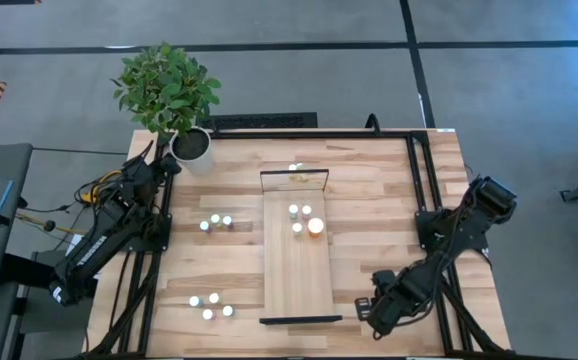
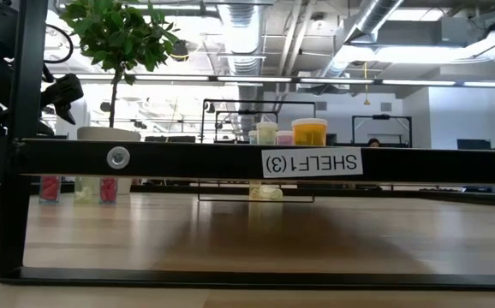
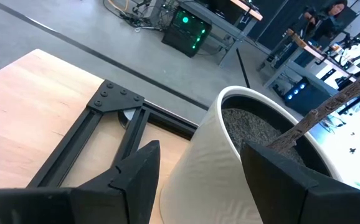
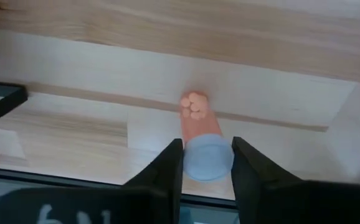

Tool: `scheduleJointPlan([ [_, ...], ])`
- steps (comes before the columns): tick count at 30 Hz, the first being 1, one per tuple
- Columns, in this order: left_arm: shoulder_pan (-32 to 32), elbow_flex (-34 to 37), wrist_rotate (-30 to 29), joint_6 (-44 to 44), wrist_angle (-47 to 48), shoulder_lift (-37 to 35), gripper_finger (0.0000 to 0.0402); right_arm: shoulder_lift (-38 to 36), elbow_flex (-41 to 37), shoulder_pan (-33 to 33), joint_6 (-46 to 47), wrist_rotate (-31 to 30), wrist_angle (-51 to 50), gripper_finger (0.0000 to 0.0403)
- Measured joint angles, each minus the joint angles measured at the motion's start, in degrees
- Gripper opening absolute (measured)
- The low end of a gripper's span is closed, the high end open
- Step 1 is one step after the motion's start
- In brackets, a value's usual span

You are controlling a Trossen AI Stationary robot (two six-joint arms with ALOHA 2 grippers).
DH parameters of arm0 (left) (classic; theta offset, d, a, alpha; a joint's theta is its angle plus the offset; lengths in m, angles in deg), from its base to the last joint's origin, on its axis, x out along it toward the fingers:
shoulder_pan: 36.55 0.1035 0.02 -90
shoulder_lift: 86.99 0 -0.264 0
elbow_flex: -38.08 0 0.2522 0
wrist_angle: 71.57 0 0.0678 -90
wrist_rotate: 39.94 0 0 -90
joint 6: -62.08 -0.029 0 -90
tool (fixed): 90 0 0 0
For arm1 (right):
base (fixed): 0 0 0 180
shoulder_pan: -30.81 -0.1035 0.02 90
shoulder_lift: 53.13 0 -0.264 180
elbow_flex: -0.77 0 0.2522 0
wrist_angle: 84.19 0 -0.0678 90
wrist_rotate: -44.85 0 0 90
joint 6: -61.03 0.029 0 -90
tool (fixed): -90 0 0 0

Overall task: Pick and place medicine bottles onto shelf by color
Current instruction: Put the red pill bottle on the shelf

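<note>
My right gripper (image 1: 361,308) (image 4: 206,146) is beside the near right corner of the light-wood shelf (image 1: 297,275), shut on a small pinkish bottle (image 4: 195,118) with a pale cap. Several white-capped bottles (image 1: 299,212) and a larger orange one (image 1: 315,226) stand on the shelf's far half. Two groups of small bottles (image 1: 216,222) (image 1: 211,303) stand on the table left of the shelf. One more bottle (image 1: 295,168) is at the shelf's far end. My left gripper (image 1: 169,160) (image 3: 198,149) is open at the far left, close to the white plant pot (image 3: 217,168). My right gripper pinches the bottle's pale cap (image 4: 208,163) between its two fingers (image 4: 170,162), one on either side. The fingers come from above, pointing steeply down. The bottle stays upright below them; I cannot tell whether its foot rests on the table.
The plant pot (image 1: 191,148) with its leafy plant stands at the far left corner. Black frame bars run along the table's left, far and right sides (image 1: 417,180). The shelf's black end frame (image 2: 265,161) crosses the low view. Bare tabletop lies right of the shelf.
</note>
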Motion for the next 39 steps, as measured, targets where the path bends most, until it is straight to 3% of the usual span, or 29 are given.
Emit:
scheduleJointPlan([
  [8, 0.0, 0.0, 0.0, 0.0, 0.0, 0.0, 0.021, 0.0, 1.6, 4.7, -4.1, 3.2, -3.5, 0.0143],
  [16, 0.0, 0.0, 0.0, 0.0, 0.0, 0.0, 0.021, -0.1, 9.5, 10.9, -10.7, 2.7, -14.9, 0.0119],
  [23, 0.0, 0.0, 0.0, 0.0, 0.0, 0.0, 0.021, -0.1, 16.0, 18.1, -16.1, 0.8, -22.5, 0.0122],
  [39, 0.0, 0.0, 0.0, 0.0, 0.0, 0.0, 0.021, 0.1, 19.0, 32.7, -23.0, 0.5, -21.7, 0.0122],
])
